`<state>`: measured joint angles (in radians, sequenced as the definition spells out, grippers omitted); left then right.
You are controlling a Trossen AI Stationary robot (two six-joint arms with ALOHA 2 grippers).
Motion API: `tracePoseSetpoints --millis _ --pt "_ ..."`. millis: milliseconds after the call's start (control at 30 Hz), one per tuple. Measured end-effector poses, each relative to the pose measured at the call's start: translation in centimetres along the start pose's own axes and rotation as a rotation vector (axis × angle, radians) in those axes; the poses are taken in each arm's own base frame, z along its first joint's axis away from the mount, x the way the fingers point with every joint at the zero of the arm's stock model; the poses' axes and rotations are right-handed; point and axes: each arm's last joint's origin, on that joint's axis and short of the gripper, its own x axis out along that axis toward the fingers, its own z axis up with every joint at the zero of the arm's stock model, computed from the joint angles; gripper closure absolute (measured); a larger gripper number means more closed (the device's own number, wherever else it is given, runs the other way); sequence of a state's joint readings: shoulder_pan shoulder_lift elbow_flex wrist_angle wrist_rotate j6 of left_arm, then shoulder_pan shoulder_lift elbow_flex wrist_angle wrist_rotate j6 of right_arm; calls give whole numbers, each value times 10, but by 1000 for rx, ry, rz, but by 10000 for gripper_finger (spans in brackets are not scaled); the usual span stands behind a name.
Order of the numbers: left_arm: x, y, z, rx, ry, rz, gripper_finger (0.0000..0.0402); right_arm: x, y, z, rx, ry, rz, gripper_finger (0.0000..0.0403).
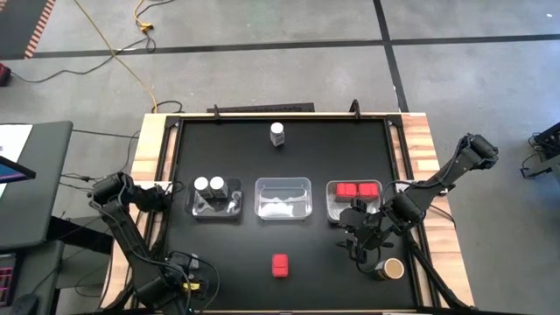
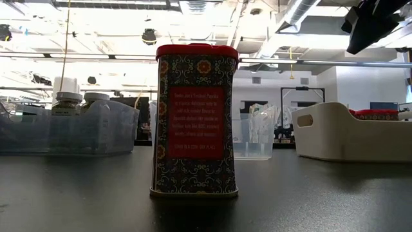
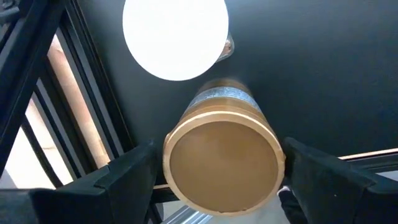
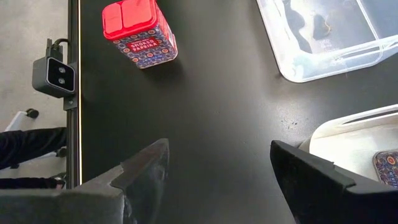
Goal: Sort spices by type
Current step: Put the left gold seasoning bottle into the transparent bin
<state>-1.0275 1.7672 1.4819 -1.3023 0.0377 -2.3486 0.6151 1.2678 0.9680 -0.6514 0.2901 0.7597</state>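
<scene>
Black surface [image 1: 280, 162] carries three trays in a row, and your landmark is the clear rectangular plastic tray [image 1: 283, 198] in the middle, which holds no spice.

To its left, the tray with grey walls [image 1: 216, 198] holds two clear jars with white caps [image 1: 208, 185]. To its right, the pale tray [image 1: 353, 200] holds two red rectangular tins [image 1: 357, 188]. A third white-capped jar [image 1: 277, 133] stands alone on the far side of the middle tray. A single patterned tin with a red lid [image 1: 279, 264] stands upright on the near side of it, well apart from everything.

Your right gripper [image 1: 360, 245] hangs near the right-hand tray's near edge, to the near right of the middle tray. Its fingers [image 4: 143, 168] stand apart with only bare surface between them. A jar with a tan-orange round top [image 1: 389, 268] stands just beside that gripper, on the side away from the middle tray.

Your left gripper [image 1: 184, 282] sits far to the near left of the middle tray, at the surface's corner. Its wrist view shows a second tan-topped jar [image 3: 222, 165] between its parted fingers [image 3: 127, 177], with a white round cap [image 3: 175, 34] beyond. The fingers seem to flank the jar without squeezing it, but you cannot be sure of contact from this angle.
</scene>
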Motion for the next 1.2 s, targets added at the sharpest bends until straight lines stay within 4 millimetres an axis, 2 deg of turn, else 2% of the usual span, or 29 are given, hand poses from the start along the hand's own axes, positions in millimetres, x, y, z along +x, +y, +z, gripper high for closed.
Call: tracePoseSetpoints --millis 600,833,1200 --pt "0 1 -3 11 -12 -23 78 0 0 0 1 0 0 97" --pt "14 -1 -5 11 14 -49 78 0 0 0 2 0 0 97" --pt "15 0 -4 11 4 -39 79 0 0 0 1 0 0 97"
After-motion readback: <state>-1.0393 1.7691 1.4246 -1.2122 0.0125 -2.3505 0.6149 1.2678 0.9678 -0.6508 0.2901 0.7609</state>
